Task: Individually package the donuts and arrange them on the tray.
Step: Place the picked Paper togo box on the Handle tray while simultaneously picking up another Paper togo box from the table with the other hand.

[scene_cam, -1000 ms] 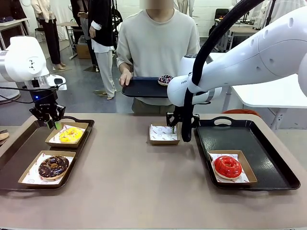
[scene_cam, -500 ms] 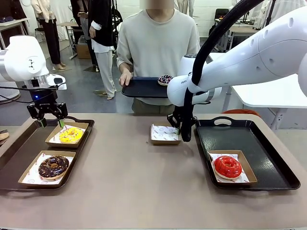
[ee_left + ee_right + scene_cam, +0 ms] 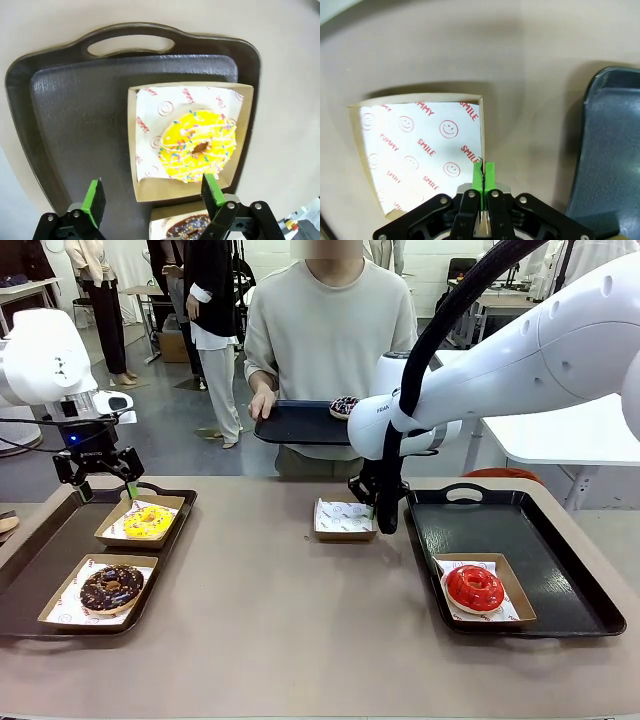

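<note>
Since the earlier frames the left gripper [image 3: 97,464] has been raised clear of the yellow-iced donut [image 3: 148,521] and its jaws have been spread wide; nothing is held between the green pads [image 3: 93,198]. The right gripper [image 3: 374,515] has been closed from partly open, and the thin wall of the empty paper-lined box [image 3: 343,521] is pinched between its pads; the box has been shifted slightly toward the right tray [image 3: 560,570].

On the glossy, textured dark left tray [image 3: 40,555], two shallow brown cardboard boxes are seen. The yellow-iced donut, ring-shaped with coloured sprinkles, is seated in the far one; the chocolate donut with sprinkles [image 3: 111,587] is seated in the near one. The liner paper is white with red print.

At centre, a dark tray [image 3: 295,423] is held by the person, with a dark sprinkled donut [image 3: 345,405] at its right end.

On the right tray, the glossy red donut [image 3: 474,587] is seated in its box.
</note>
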Robot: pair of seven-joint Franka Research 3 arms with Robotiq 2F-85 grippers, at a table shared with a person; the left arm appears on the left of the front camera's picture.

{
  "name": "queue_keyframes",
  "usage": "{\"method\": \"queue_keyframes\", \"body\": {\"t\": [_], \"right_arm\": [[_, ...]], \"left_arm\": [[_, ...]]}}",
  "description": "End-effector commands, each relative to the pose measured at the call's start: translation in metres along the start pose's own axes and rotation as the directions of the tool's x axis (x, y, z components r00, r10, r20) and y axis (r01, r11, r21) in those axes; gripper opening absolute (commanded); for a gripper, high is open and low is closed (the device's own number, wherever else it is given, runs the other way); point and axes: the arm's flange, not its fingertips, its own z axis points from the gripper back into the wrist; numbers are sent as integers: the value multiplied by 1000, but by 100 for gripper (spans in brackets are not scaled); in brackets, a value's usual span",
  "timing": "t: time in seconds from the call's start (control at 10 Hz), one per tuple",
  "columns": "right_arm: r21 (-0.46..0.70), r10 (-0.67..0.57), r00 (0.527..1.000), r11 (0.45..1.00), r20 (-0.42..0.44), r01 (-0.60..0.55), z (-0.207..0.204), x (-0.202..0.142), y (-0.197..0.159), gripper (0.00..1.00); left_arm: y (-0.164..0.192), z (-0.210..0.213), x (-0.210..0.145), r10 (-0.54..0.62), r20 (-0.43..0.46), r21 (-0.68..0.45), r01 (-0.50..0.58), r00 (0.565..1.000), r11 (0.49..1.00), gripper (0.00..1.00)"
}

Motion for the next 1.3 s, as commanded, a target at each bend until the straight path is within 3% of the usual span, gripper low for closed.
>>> {"method": "queue_keyframes", "body": {"t": [0.0, 0.2, 0.4, 0.6, 0.9, 1.2], "right_arm": [[21, -5, 1000, 1000, -2, 5, 24, -1, 1, 0], [32, -13, 1000, 999, 22, 13, 63, 3, -7, 0], [70, -21, 999, 997, 24, 19, 103, 16, -11, 0], [69, -13, 1000, 998, 17, 12, 140, 30, -7, 0], [55, -22, 1000, 998, -15, 23, 173, 54, -1, 0], [47, -14, 999, 999, -43, 16, 176, 63, 6, 0]], "left_arm": [[11, 25, -24, -20, -21, -157, 16, 1000, 988, 100], [39, 60, -62, -65, 19, -388, 67, 998, 919, 100], [74, 88, -114, -44, 90, -542, 87, 995, 836, 100], [112, 93, -149, -36, 113, -702, 105, 993, 704, 100], [170, 79, -172, -2, 129, -826, 108, 992, 553, 100], [215, 49, -185, 35, 48, -906, 28, 998, 423, 100]]}}
